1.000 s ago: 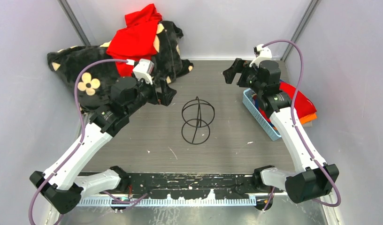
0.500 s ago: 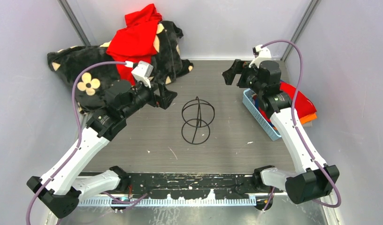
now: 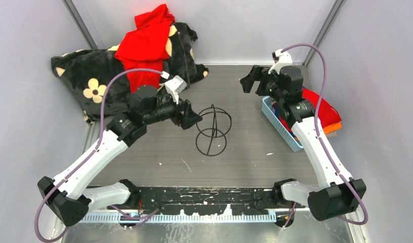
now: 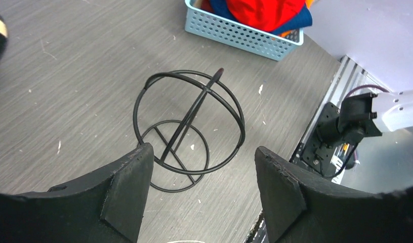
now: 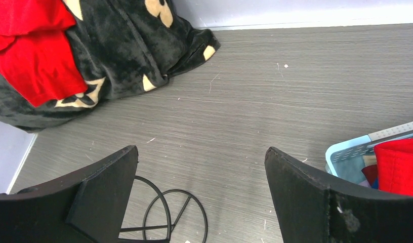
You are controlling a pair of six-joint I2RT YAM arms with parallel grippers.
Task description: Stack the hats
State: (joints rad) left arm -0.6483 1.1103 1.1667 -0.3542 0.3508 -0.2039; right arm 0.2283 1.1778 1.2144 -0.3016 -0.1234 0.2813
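I judge the left hand (image 3: 193, 117), released, sits beside the stand (image 3: 213, 130) at worktop (image 3: 245, 152) centre to steady it. The right hand (image 3: 249, 81), released, hovers by the hats (image 3: 323, 109) in the right-edge basket (image 3: 276, 120).

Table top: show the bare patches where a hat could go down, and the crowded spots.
Bare table runs between the wire stand and the near edge, and at the far middle between the black blanket and the blue basket. Crowded: far-left corner under blanket and red garment; right edge, basket of hats; centre, stand with open left gripper beside it.
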